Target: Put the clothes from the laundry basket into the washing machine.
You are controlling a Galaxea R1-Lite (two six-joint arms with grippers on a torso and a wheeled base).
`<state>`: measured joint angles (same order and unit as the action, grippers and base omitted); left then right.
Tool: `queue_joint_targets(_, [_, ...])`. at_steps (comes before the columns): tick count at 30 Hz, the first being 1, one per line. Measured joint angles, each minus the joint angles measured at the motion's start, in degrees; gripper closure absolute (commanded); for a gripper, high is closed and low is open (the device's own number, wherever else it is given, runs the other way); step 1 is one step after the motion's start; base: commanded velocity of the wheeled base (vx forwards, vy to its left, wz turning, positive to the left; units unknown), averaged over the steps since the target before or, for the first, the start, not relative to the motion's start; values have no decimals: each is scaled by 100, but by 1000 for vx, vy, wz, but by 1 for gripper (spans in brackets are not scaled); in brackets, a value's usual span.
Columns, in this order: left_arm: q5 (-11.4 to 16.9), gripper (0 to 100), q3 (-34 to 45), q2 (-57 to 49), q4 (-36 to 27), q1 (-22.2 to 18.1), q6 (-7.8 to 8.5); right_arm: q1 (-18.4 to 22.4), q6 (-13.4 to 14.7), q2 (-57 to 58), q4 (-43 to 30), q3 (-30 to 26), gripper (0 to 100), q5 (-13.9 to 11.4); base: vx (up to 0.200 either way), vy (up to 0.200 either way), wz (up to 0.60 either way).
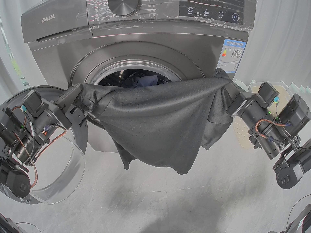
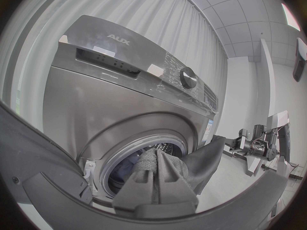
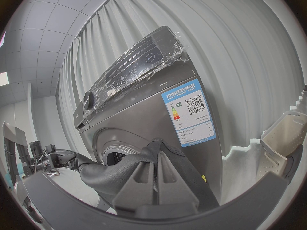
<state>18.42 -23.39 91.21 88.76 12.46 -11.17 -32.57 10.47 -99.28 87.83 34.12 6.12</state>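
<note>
left arm (image 1: 29, 123) enters the head view from 8 o'clock, wrist angled toward 2 o'clock, left gripper (image 1: 75, 94) pinched tight on one corner of the dark garment (image 1: 155, 123). right arm (image 1: 269, 127) enters from 4 o'clock, wrist aimed toward 10 o'clock, right gripper (image 1: 229, 87) clamped on the opposite corner, at about equal height.

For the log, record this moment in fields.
left gripper: shut on one end of the cloth
right gripper: shut on its other end
cloth: dark, stretched between them before the washer, middle hanging down
washer: door open, clothes inside
basket: beside the washer, on the robot's right
</note>
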Motion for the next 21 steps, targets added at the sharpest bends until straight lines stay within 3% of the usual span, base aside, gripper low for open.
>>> queue_joint_targets(11, [38,100,-17,35,-2,-168,1,35,45,-4,-22,63,100,4,0,0,0])
queue_joint_targets(18, [-94,100,-171,96,-13,490,0,-455,102,-30,-9,-124,100,11,0,0,0])
queue_joint_targets(19, [-143,100,-243,127,-13,584,4,-577,118,-59,0,-183,0,12,0,0,0])
queue_joint_targets(21, [-213,100,-386,197,-13,711,13,-753,135,-151,7,-282,0,12,0,0,0])
